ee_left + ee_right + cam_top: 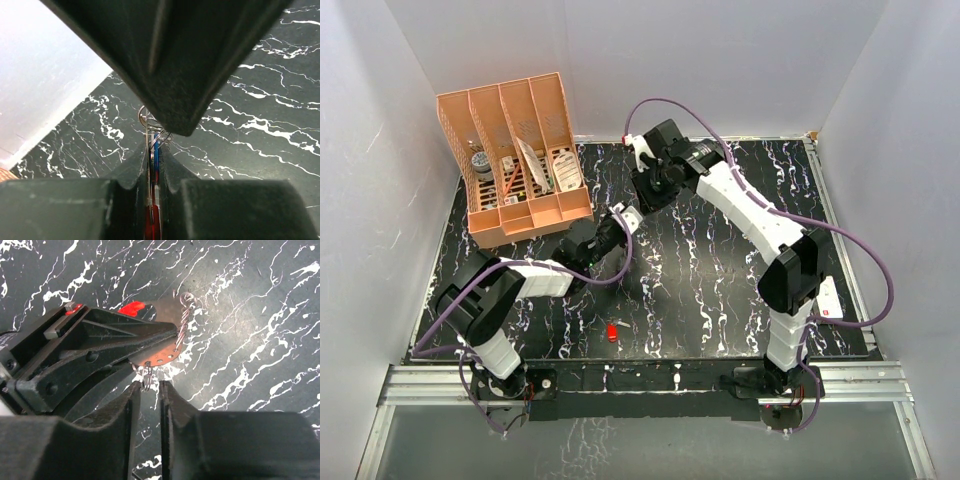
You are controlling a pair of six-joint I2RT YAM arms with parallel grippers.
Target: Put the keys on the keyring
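Observation:
My left gripper [153,145] is shut on the keyring [167,356], a reddish perforated strip with twisted wire and small silver loops [149,122] sticking out past the fingertips. A blue key head [156,152] and a red part [152,220] are pinched edge-on between the same jaws. My right gripper [150,385] faces it, jaws slightly apart, with a small silver ring [147,376] at the left fingertip and nothing clamped. In the top view the two grippers [623,222] [648,195] meet above the table's middle. The red-headed key [611,332] lies alone on the black table near the front.
A peach file organizer [520,160] with papers and small items stands at the back left. A white card [830,300] lies by the right edge of the marbled mat [720,300]. White walls enclose the table on three sides.

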